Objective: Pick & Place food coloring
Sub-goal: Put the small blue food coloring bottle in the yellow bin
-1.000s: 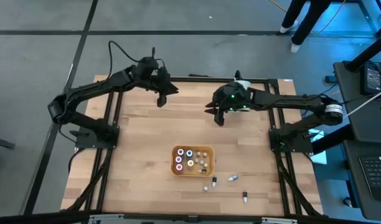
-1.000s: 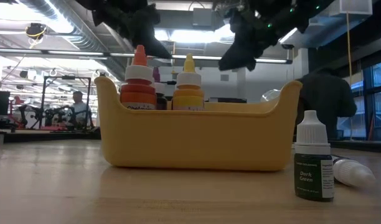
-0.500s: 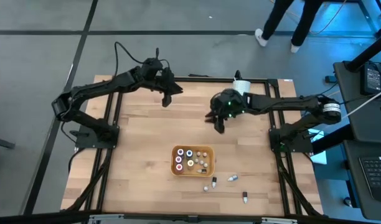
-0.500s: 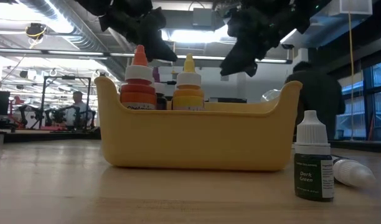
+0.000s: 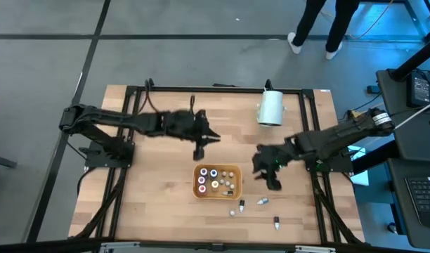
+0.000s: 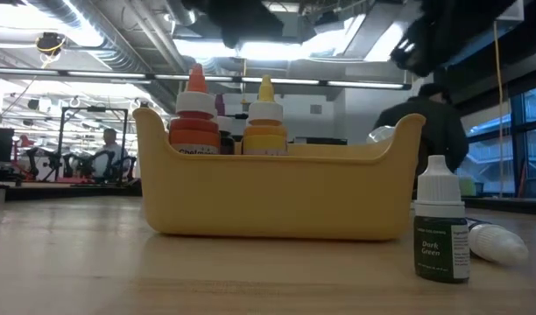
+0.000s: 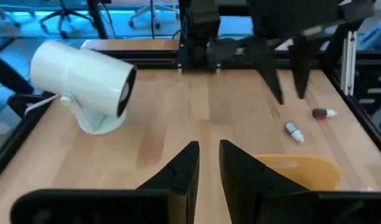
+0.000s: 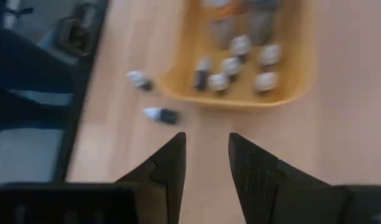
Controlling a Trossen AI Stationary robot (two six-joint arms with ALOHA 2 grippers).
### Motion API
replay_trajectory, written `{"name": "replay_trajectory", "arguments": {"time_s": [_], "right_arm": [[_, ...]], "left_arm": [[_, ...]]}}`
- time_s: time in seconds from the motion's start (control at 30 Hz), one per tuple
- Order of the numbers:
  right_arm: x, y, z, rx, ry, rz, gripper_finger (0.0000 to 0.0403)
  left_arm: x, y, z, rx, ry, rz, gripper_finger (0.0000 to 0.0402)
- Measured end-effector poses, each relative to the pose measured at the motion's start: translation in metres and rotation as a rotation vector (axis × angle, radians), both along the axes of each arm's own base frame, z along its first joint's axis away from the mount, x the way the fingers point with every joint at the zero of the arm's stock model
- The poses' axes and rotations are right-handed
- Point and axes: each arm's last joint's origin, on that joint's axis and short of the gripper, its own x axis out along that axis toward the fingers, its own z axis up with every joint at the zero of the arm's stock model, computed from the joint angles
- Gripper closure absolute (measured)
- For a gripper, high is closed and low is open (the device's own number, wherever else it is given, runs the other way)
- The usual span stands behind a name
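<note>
The food coloring is a set of tiny bottles. Several stand in the orange-yellow tray [image 5: 217,180], among them an orange-capped one [image 6: 196,118] and a yellow-capped one [image 6: 265,118]. Several more lie or stand loose on the wood right of the tray's near side [image 5: 261,202], including a dark green bottle [image 6: 440,232] standing upright. My left gripper [image 5: 199,149] hovers just beyond the tray's far edge, open by a narrow gap, with nothing between its fingers [image 7: 209,168]. My right gripper [image 5: 270,177] hovers right of the tray, open and slanting down, also with nothing between its fingers [image 8: 206,155].
A large white cylinder [image 5: 270,107] lies on its stand at the far right of the table [image 5: 159,204]. A black frame runs around the table's edges. A person's legs [image 5: 320,28] show on the floor beyond the far edge. Bare wood lies left of the tray.
Both grippers have swung fast from the table's far side toward its near edge. My left gripper has come to the tray's far edge. My right gripper has gone near and rightward, to the right of the tray, and tipped further downward. The bottles and tray have stayed put.
</note>
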Motion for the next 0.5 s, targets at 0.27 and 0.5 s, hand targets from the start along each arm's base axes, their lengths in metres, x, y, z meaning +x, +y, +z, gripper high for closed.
{"name": "replay_trajectory", "arguments": {"time_s": [0.27,0.5], "right_arm": [[-0.021,0.040,0.001,0.024,0.047,0.011,0.0280],[-0.030,0.054,0.000,-0.005,0.040,-0.066,0.0280]], "left_arm": [[-0.002,-0.055,0.005,-0.112,-0.050,-0.050,0.0343],[-0.005,-0.074,0.005,-0.172,-0.052,-0.088,0.0343]]}}
